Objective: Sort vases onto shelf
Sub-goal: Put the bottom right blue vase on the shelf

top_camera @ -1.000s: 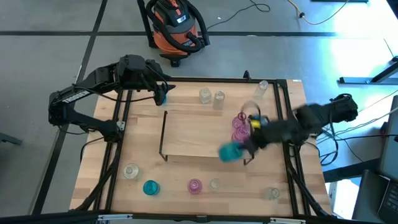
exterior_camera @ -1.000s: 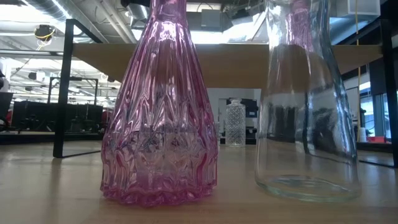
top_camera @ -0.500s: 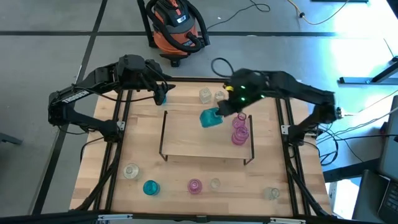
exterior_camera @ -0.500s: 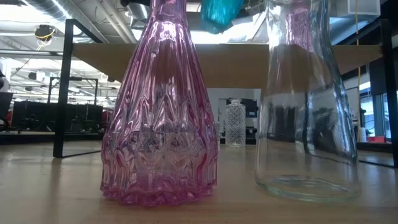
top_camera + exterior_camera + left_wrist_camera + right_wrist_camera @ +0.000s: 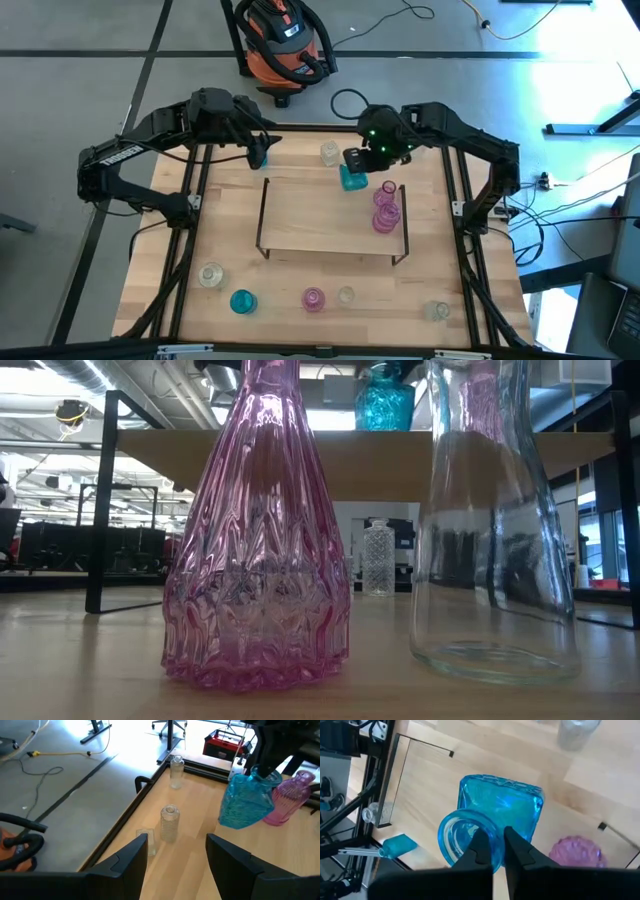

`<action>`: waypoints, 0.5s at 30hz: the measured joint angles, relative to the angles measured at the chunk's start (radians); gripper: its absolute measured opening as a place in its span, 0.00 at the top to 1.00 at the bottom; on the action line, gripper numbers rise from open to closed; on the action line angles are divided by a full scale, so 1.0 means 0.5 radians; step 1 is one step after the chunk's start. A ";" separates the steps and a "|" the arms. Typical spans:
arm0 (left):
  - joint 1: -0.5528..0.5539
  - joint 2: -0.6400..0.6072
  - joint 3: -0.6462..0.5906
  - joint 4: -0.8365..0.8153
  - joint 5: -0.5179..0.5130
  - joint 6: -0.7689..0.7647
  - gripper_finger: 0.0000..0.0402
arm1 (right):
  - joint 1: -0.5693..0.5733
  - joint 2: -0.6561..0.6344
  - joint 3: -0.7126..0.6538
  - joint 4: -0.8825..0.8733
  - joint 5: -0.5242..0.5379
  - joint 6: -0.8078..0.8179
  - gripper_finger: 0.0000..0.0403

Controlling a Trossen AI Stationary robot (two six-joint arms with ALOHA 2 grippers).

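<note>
My right gripper (image 5: 496,851) is shut on a teal squarish vase (image 5: 352,178), which it holds over the far right part of the shelf (image 5: 320,215). The low view shows this vase (image 5: 385,405) above the shelf board with its base hidden. Pink vases (image 5: 385,205) stand on the shelf's right end. More clear, teal and pink vases stand on the table along its near edge (image 5: 243,300) and beyond the shelf (image 5: 330,153). My left gripper (image 5: 262,150) hangs open above the table's far left part, with nothing between its fingers (image 5: 130,862). My right gripper pinches the wall of the teal vase's mouth (image 5: 492,832), with one finger inside the opening and one outside. The fingers come from above, slanting down. The vase hangs tilted below them (image 5: 245,802). I cannot tell whether its base touches the shelf.
A tall pink vase (image 5: 258,560) and a clear one (image 5: 495,560) stand right in front of the low camera. A black rail frames the table (image 5: 190,200). An orange shop vacuum (image 5: 285,40) stands on the floor beyond the far edge.
My right gripper has swung from the shelf's near right corner toward the table's far edge and a little left. It carried the teal vase over the shelf and past the pink vases. The gripper has turned and tipped on the way and has stayed shut on the vase.
</note>
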 joint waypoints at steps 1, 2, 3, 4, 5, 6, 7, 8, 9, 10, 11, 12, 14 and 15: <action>0.000 -0.001 0.000 0.000 -0.002 0.022 0.52 | 0.001 0.000 -0.008 -0.002 -0.010 0.035 1.00; 0.000 -0.001 0.000 0.000 -0.001 0.044 0.52 | 0.001 0.000 -0.011 -0.013 -0.014 0.059 1.00; 0.000 -0.001 0.000 0.000 -0.001 0.052 0.52 | 0.001 0.001 -0.013 -0.029 -0.015 0.090 1.00; 0.000 -0.001 0.000 0.000 -0.001 0.053 0.52 | 0.001 0.001 -0.013 -0.042 -0.013 0.116 1.00; 0.000 -0.001 0.000 0.000 0.001 0.053 0.52 | 0.001 0.001 -0.013 -0.051 -0.013 0.151 1.00; 0.000 -0.001 0.000 0.000 0.012 0.048 0.52 | 0.001 0.001 -0.013 -0.053 -0.012 0.168 1.00; 0.000 -0.001 0.000 0.000 0.025 0.041 0.52 | 0.001 0.001 -0.013 -0.052 -0.012 0.195 1.00; 0.000 -0.001 0.000 0.000 0.039 0.029 0.52 | 0.001 0.001 -0.013 -0.050 -0.013 0.214 1.00; 0.000 -0.001 0.000 0.000 0.046 0.013 0.52 | 0.000 0.001 -0.013 -0.050 -0.013 0.236 1.00; 0.000 -0.001 0.000 0.000 0.047 0.006 0.52 | 0.000 0.001 -0.013 -0.051 -0.015 0.257 1.00; 0.000 -0.001 0.000 -0.001 0.049 0.004 0.52 | -0.001 0.001 -0.013 -0.052 -0.028 0.269 1.00; 0.000 -0.001 0.000 -0.001 0.050 0.004 0.52 | -0.001 0.003 -0.013 -0.051 -0.050 0.275 1.00; 0.000 -0.001 0.000 -0.001 0.050 0.003 0.52 | -0.001 0.013 -0.013 -0.053 -0.104 0.297 1.00; 0.000 -0.001 0.000 -0.001 0.050 0.003 0.52 | -0.001 0.022 -0.013 -0.055 -0.120 0.307 1.00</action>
